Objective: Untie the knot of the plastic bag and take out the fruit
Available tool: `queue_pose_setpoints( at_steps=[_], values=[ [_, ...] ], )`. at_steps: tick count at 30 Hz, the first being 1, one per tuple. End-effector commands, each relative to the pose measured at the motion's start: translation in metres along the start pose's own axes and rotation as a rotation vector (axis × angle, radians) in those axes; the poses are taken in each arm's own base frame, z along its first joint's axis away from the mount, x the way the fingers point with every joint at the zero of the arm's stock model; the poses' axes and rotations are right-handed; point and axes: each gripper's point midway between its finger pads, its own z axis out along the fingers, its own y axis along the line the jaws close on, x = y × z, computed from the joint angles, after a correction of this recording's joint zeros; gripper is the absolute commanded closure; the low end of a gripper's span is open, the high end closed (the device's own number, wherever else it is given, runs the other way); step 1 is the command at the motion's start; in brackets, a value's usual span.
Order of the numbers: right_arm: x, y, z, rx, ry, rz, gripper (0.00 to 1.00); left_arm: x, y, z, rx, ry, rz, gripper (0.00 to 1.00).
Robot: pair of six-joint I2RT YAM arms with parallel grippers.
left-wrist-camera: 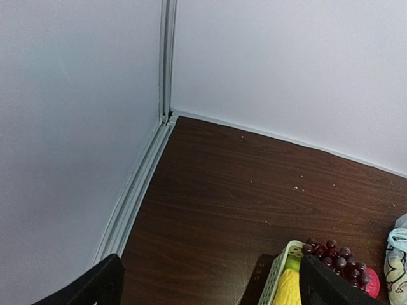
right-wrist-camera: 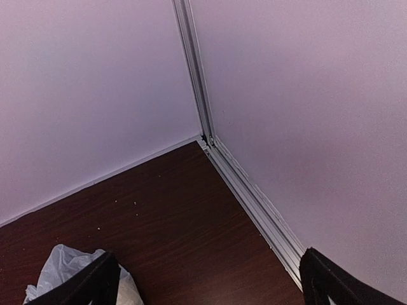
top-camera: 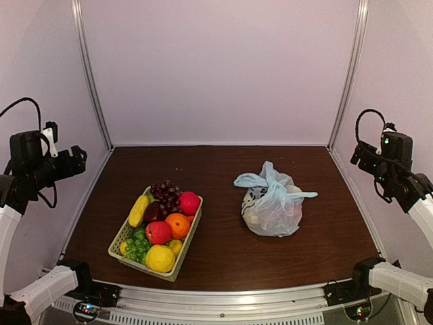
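Observation:
The plastic bag (top-camera: 274, 210) is pale blue and translucent, with dark print on its left side. It sits tied on the brown table (top-camera: 223, 169), right of centre. The knot (top-camera: 270, 178) is on top, with loose ends sticking out left and right. Pale rounded shapes inside the bag show dimly through the film; the fruit in it cannot be made out. My left gripper (top-camera: 79, 155) is open and empty, raised far left. My right gripper (top-camera: 356, 155) is open and empty, raised far right. The bag's edge shows in the left wrist view (left-wrist-camera: 397, 257) and the right wrist view (right-wrist-camera: 63, 267).
A pale green basket (top-camera: 122, 238) stands front left, also in the left wrist view (left-wrist-camera: 275, 279). It holds dark grapes (top-camera: 166, 191), a long yellow fruit (top-camera: 139, 210), a lumpy yellow fruit (top-camera: 160, 258), an orange, red fruits and green grapes. White walls enclose the table on three sides.

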Motion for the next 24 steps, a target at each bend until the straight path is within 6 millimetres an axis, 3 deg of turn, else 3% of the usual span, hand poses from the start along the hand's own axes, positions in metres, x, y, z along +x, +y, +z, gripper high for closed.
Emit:
queue_pose_setpoints(
  at_steps=[1,7,11,15,21,24],
  values=[
    [0.009,-0.008,-0.010,0.017,0.060,0.010,0.01,-0.004,-0.011,-0.005,0.055,0.022,-0.004,0.03],
    [0.005,-0.008,-0.014,0.008,0.048,-0.006,0.01,-0.001,-0.012,-0.007,0.060,0.058,-0.026,0.02],
    [0.011,0.004,-0.010,-0.046,0.093,-0.042,0.01,-0.002,-0.014,-0.014,0.082,0.038,-0.001,0.03],
    [0.019,0.033,-0.010,-0.201,0.149,-0.090,0.01,-0.007,-0.021,-0.018,0.118,0.026,0.051,0.02],
    [0.046,0.084,-0.014,-0.456,0.323,-0.161,0.01,-0.008,-0.062,-0.026,0.352,0.065,0.067,0.02],
    [0.061,0.112,-0.026,-0.583,0.406,-0.210,0.01,-0.004,-0.074,-0.028,0.424,0.102,0.052,0.03]
  ],
)
